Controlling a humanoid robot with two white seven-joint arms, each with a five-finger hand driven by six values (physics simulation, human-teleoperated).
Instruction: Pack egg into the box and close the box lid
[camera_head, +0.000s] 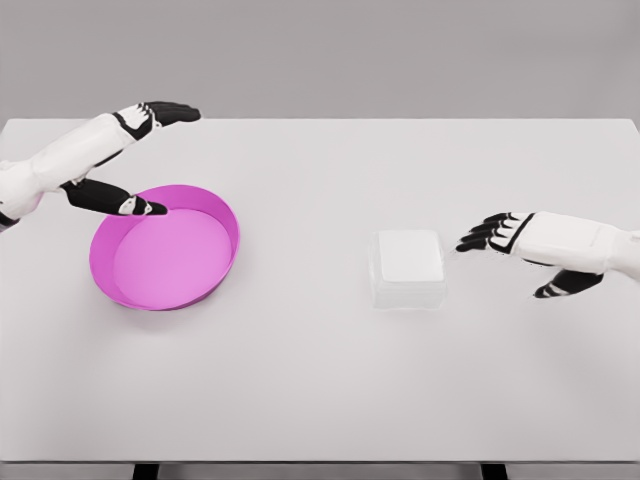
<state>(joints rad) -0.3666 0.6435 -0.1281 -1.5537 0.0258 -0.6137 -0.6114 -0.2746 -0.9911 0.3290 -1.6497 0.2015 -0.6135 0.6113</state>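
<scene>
A small translucent white box sits right of the table's middle with its lid down. No egg shows anywhere in the head view. My right hand hovers just right of the box, fingers spread and pointing at it, holding nothing. My left hand is over the far left of the table, above the rim of a pink bowl, with fingers stretched out and thumb pointing down toward the bowl, holding nothing.
The pink bowl lies on the left side of the white table and its inside looks bare. The table's front edge runs along the bottom of the view.
</scene>
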